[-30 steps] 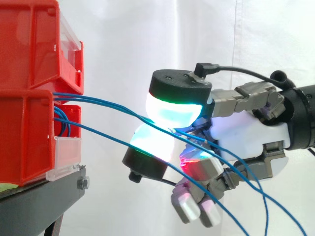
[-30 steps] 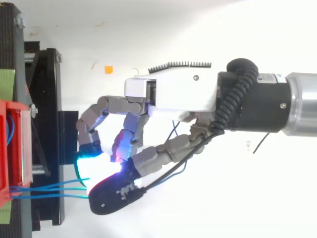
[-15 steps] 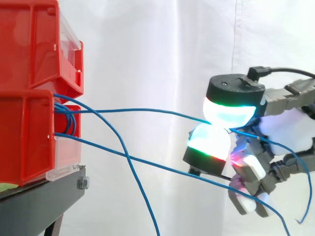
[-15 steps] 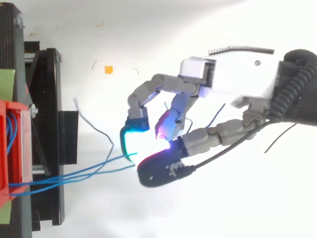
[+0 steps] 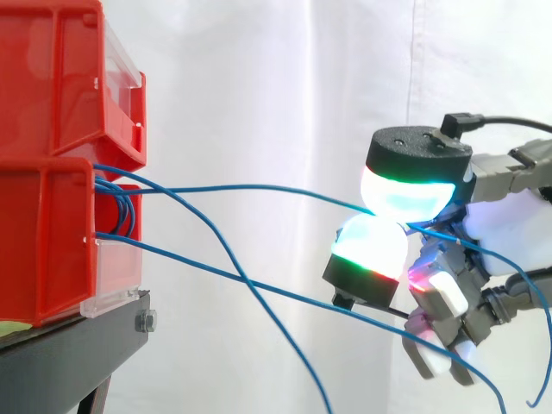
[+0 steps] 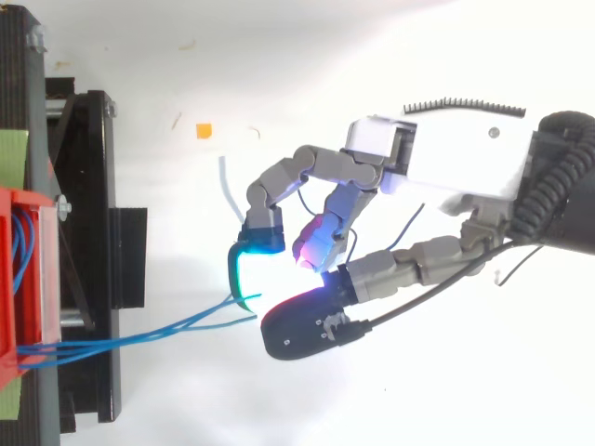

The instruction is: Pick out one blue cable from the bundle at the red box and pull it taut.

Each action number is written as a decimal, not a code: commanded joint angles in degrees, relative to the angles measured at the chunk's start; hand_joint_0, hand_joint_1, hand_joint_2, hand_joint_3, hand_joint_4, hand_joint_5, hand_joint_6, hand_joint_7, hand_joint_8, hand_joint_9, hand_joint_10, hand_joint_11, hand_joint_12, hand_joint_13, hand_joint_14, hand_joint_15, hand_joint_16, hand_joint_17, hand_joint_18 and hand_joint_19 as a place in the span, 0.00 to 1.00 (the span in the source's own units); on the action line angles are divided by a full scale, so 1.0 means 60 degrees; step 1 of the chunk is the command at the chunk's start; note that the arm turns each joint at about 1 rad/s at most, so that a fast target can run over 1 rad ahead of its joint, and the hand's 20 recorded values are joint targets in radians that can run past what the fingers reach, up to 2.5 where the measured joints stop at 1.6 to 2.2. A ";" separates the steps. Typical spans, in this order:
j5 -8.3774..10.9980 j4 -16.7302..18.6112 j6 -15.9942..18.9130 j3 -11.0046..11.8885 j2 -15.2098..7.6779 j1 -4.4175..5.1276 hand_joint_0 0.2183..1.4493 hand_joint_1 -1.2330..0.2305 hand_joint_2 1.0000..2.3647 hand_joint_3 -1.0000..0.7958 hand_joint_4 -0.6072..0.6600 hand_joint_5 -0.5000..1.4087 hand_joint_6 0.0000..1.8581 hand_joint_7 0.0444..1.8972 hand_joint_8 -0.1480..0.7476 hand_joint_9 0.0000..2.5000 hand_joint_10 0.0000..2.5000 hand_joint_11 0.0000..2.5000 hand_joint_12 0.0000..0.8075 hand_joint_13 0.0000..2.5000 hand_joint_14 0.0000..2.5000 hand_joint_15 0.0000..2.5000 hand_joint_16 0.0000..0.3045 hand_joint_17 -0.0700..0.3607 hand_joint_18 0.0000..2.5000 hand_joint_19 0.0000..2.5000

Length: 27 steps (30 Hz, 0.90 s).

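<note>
- At the right of the side view, the hand [image 5: 504,237] reaches in toward the red box [image 5: 43,241]; its palm shows from above in the top view.
- Fingers: two glowing pads [image 5: 405,194] are pressed together, one above the other, pinching one blue cable [image 5: 259,187]. The other fingers are curled below, lit magenta and red.
- The pinched cable leaves the front of the red box and runs almost level to the pads with a slight upward bow. It is close to straight and hangs in the air, well apart from the stand.
- Two loose cables [image 5: 244,280] come out of the same box, sag and cross each other below the held one. One drops toward the bottom edge and the other passes under the hand.
- A second red bin [image 5: 52,78] sits stacked on the box; both rest on a black stand [image 5: 69,354].
- A white curtain [image 5: 259,86] hangs behind.
- Top view: the cable bundle [image 6: 139,336] fans out from the box edge toward the pads.
</note>
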 commanded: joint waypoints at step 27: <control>0.0285 0.1786 -0.0075 -0.1017 -0.0005 0.0483 0.33 0.28 0.02 0.53 0.46 0.20 0.49 0.60 0.51 0.49 0.01 0.22 0.55 0.38 0.01 0.21 0.21 0.50 0.35 0.32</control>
